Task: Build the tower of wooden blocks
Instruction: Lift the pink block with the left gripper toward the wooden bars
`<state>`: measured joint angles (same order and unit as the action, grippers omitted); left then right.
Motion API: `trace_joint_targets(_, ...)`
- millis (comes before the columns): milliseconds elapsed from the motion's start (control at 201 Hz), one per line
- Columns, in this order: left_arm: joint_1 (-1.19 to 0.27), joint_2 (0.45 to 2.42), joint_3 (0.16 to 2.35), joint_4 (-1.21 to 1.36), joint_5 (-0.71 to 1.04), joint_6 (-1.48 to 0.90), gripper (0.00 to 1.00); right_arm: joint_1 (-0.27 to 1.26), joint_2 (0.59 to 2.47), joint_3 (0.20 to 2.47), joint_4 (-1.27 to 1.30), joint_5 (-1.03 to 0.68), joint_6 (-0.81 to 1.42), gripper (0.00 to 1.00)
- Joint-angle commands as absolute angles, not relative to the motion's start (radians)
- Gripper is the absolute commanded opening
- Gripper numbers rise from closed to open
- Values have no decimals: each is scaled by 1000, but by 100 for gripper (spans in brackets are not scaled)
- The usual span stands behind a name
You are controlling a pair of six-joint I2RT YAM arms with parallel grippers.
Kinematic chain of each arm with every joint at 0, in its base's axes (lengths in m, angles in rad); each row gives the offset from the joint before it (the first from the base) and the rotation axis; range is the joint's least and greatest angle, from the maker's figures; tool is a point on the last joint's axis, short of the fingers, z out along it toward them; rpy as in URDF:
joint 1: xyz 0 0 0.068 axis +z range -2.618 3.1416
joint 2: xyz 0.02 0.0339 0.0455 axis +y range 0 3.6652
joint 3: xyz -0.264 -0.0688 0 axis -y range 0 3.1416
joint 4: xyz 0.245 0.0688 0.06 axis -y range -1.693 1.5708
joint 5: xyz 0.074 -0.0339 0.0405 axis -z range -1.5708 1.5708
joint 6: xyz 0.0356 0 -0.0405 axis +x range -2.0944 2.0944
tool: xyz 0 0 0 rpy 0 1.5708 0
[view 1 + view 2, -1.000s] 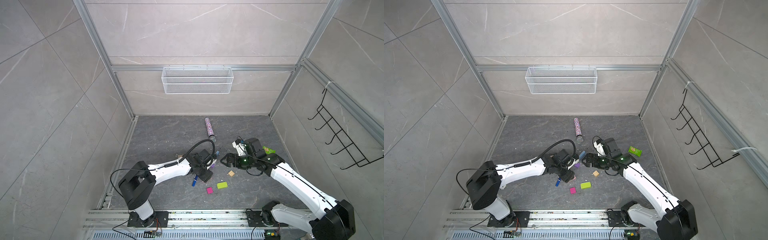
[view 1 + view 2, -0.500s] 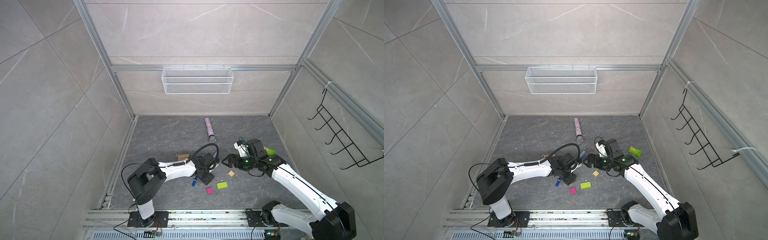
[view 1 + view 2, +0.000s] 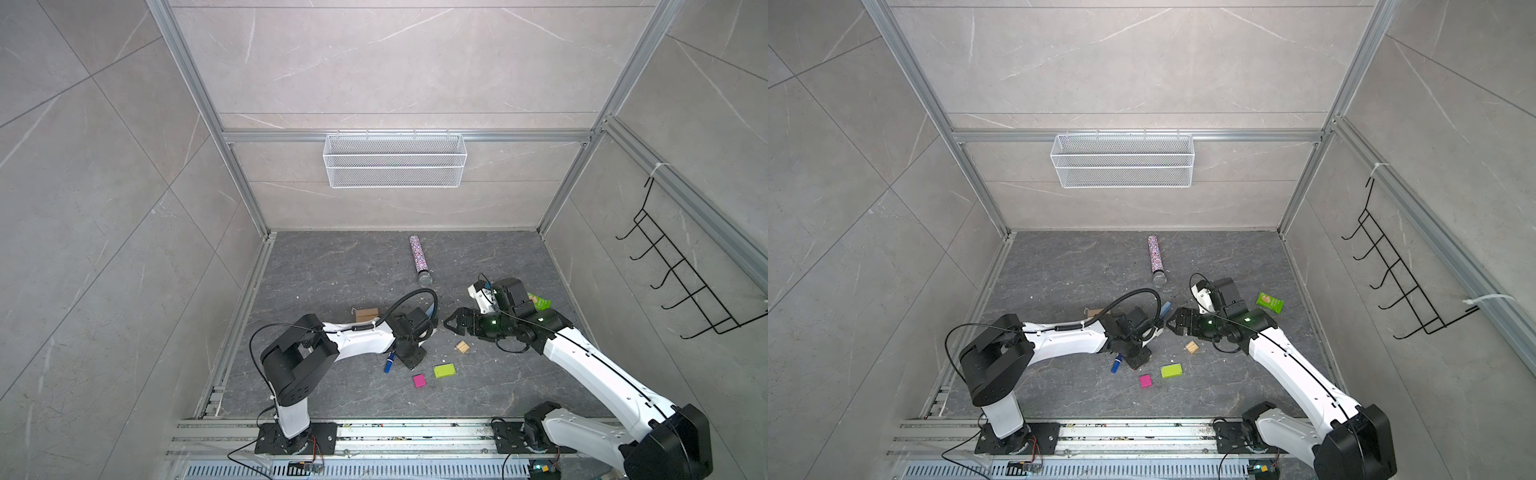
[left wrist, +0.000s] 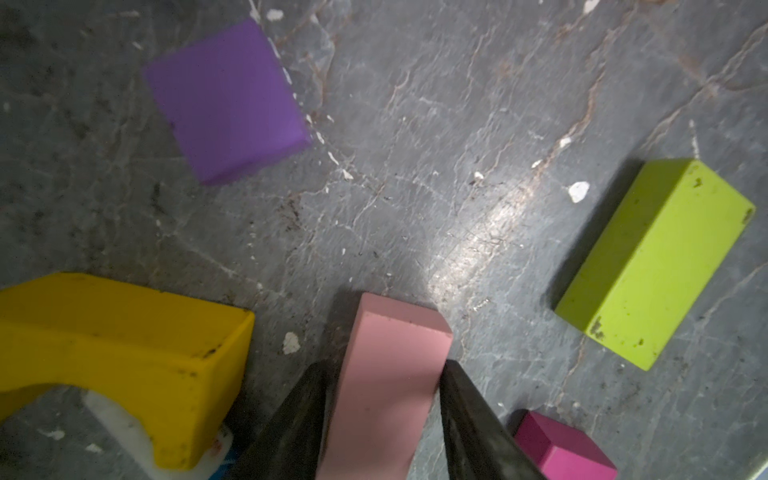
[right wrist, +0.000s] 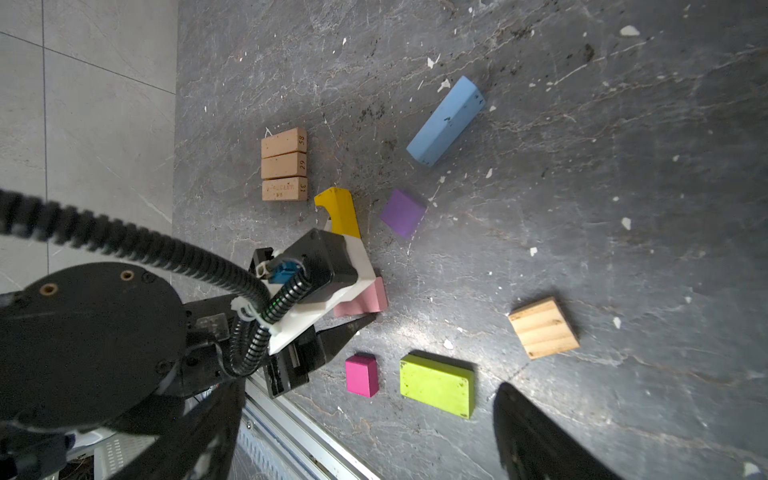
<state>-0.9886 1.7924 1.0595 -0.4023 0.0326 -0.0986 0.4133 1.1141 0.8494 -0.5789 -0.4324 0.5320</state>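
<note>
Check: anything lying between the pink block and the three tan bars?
Yes. The yellow arch lies on the floor between the pink block and the tan bars. A straight slide would likely hit it; lifting over should clear it.

Both top views: high at the front, looking steeply down over the whole tabletop [image 3: 332,270]. Left wrist view: very close. Right wrist view: farther. Both wrist views share the lime-green block [image 4: 652,262].

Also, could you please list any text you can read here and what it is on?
"58": outer tan bar.
"62", less sure: middle tan bar.
"31": tan bar nearest the yellow arch; its face stamp is blurred.
Green packet: print too small.
</note>
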Motion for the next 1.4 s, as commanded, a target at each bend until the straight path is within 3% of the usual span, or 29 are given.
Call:
trace_joint_targets(0,-993,1779,1034,-415,47,-129,47,407,1100,848,-593,-442,530,93)
trace_joint_targets(174,-1000,1777,1034,-434,32,-157,40,406,1100,852,-595,-442,529,93)
trace_joint_targets(358,-1020,1775,1049,-443,31,-171,22,404,1098,856,-598,-442,529,93)
trace_joint_targets(543,-1022,1760,1081,-446,43,-186,14,402,1098,862,-605,-442,526,93)
trace_joint_targets(632,-1020,1735,1097,-448,41,-198,5,403,1094,867,-611,-438,522,93)
trace_joint_targets(1011,-985,1604,1178,-546,-74,-293,2,401,1086,892,-625,-407,476,92)
trace_joint_targets(1399,-787,1566,1205,-672,-54,-475,0,406,1094,932,-618,-410,430,93)
